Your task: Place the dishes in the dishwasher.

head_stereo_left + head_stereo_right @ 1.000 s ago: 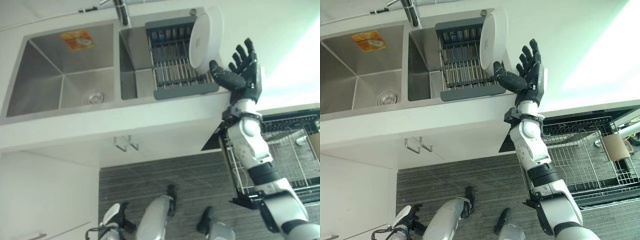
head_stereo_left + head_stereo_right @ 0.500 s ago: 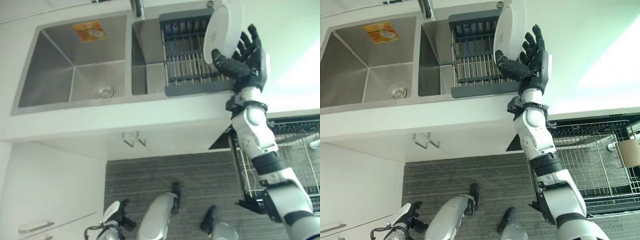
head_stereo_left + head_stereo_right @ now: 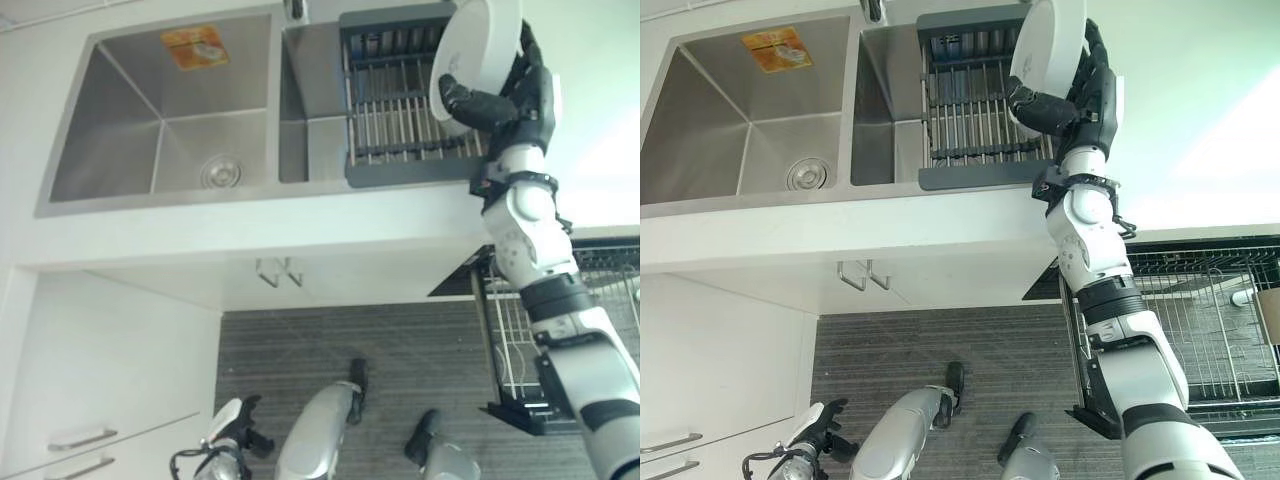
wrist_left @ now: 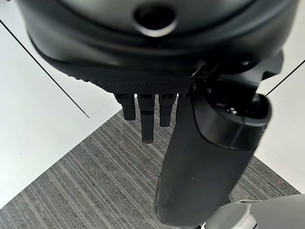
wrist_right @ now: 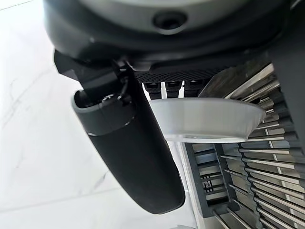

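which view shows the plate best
The right eye view: the whole white plate stands on edge over the drying rack, the right hand open around it. The left eye view shows the same. The right wrist view shows its rim edge-on.

Open counter lay at three o'clock of the right hand, while the plate and drying rack blocked nine o'clock and the dishwasher rack stood open at six.
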